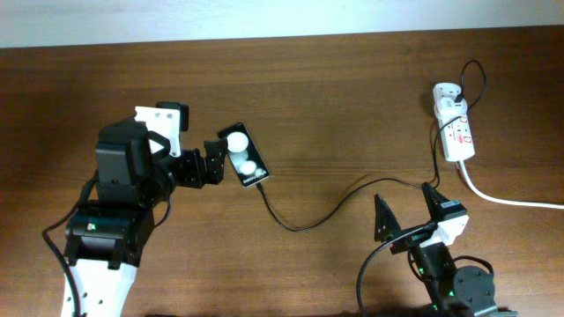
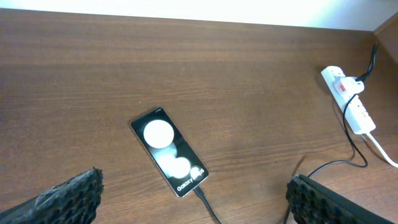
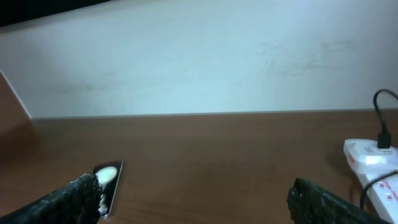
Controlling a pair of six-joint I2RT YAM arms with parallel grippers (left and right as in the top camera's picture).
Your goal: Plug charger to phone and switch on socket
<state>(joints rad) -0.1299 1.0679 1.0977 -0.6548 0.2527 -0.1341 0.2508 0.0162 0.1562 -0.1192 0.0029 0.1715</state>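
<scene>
The black phone [image 1: 245,157] lies flat on the wooden table with two white blobs on its face. It also shows in the left wrist view [image 2: 168,151] and the right wrist view [image 3: 111,177]. The charger's thin black cable [image 1: 304,224] runs from the phone's lower end to the white adapter [image 1: 446,92] on the socket [image 1: 458,132]. Its plug tip [image 2: 200,191] sits in the phone's port. My left gripper [image 1: 214,161] is open and empty, just left of the phone. My right gripper [image 1: 408,210] is open and empty, below the socket.
The socket's thick white cord [image 1: 511,201] runs off the right edge. The table's far edge meets a pale wall [image 3: 199,56]. The cable lies in a loop between the two arms.
</scene>
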